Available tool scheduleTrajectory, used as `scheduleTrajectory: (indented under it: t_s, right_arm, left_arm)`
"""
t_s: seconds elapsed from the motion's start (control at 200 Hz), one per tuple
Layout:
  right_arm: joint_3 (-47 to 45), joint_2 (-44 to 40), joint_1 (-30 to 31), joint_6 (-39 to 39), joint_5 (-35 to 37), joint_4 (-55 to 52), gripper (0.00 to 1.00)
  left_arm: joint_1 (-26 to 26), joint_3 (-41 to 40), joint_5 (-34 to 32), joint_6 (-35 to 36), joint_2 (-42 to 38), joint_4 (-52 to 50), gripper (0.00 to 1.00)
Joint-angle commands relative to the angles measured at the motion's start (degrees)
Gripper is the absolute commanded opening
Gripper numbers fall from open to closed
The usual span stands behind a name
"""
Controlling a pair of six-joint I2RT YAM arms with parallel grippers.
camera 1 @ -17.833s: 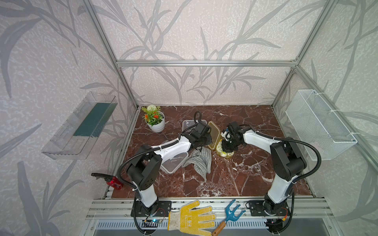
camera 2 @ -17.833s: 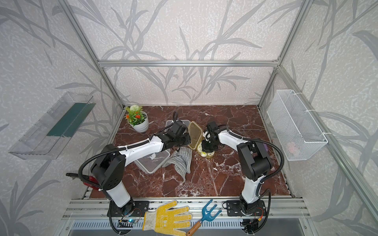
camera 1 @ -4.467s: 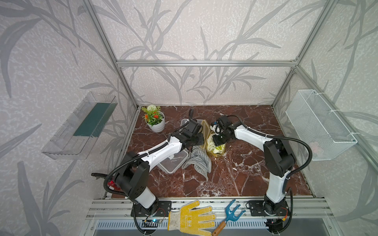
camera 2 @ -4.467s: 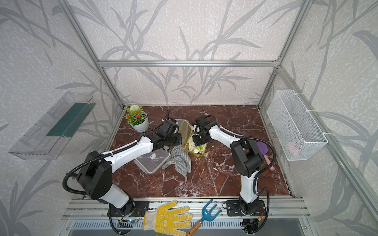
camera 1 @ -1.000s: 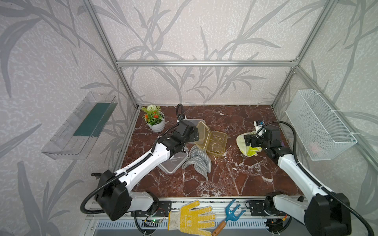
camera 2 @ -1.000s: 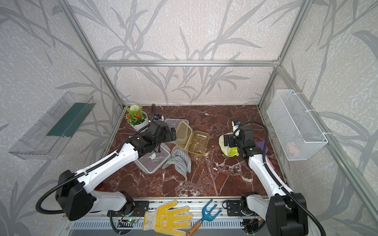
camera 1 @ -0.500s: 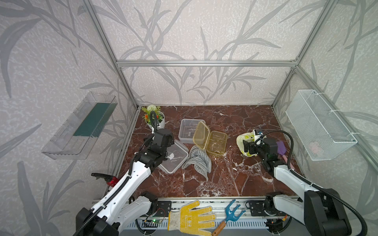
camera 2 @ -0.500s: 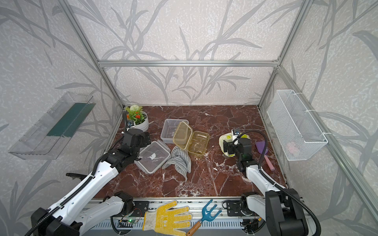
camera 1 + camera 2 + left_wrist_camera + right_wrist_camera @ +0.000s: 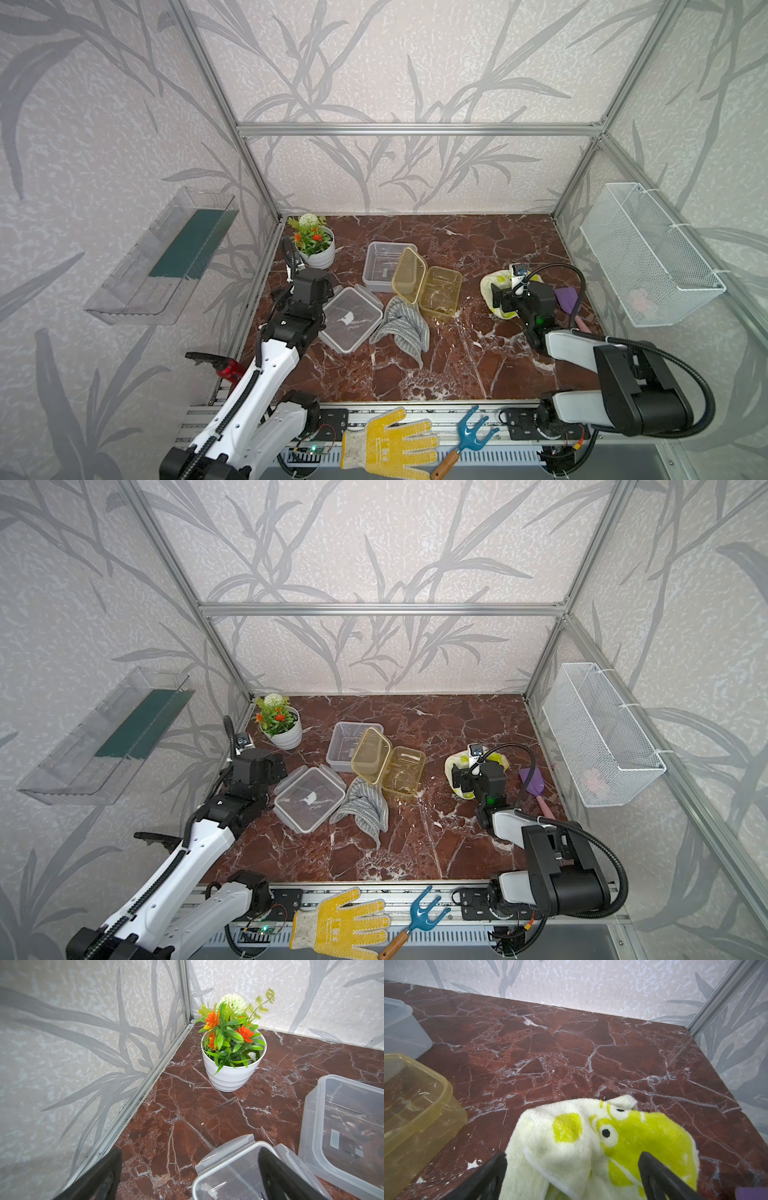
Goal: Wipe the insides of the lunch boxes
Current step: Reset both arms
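The amber lunch box (image 9: pixel 440 293) sits mouth-up on the counter (image 9: pixel 457 365), long axis running front to back. The left end effector (image 9: pixel 190 1151) and right end effector (image 9: pixel 573 1155) gape empty.

Leaf-patterned walls (image 9: pixel 415 62), red marble floor (image 9: pixel 457 374), aluminium frame (image 9: pixel 415 129).

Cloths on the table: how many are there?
2. A grey striped cloth lies beside the amber lunch box; a yellow-green cloth lies by the open right gripper. None seems hidden.
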Motion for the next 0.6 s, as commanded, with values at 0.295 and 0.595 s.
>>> scheduleTrajectory:
  t_s: [0.295, 0.595]
  right_arm:
    - [1.61, 7.38, 0.75, -0.48, 2.1, 9.1, 0.99]
    - [4.48, 7.68, 0.22, -0.28, 1.69, 4.18, 0.99]
  left_arm:
    - [5.38, -5.07, 0.66, 4.31, 2.86, 12.33, 0.99]
    - [8.16, -8.78, 6.48, 11.95, 13.63, 30.33, 0.98]
